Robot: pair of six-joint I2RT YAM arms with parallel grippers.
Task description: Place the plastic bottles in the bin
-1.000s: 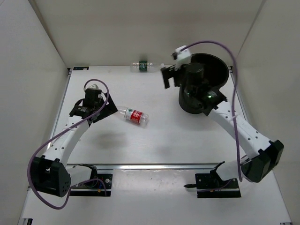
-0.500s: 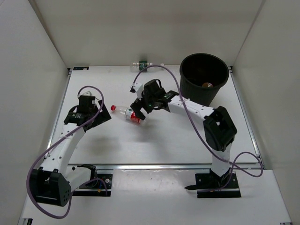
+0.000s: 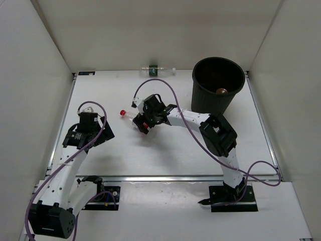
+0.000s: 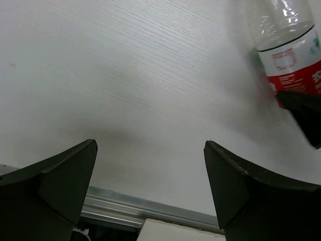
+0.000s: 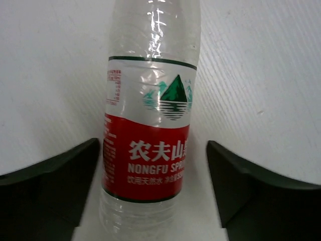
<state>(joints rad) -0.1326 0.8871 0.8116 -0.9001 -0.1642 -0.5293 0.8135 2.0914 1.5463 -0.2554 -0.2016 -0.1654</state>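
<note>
Red-label bottle [image 5: 150,100] lies on its side on the desk [image 3: 175,150], left of centre, cap toward the left edge. Right end effector [image 3: 144,122] is released, its fingers straddling the label with a gap on each side. Left end effector [image 4: 150,150] is released over bare desk near the left edge. Green-label bottle [image 3: 156,69] lies at the far edge. Bin [image 3: 202,103] stands upright in the far right corner with an orange bottle [image 3: 219,91] inside.

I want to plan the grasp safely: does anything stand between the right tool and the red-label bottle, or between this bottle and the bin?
Nothing visible does. The open right tool straddles the red-label bottle, and no object lies on the table between it and the bin.
</note>
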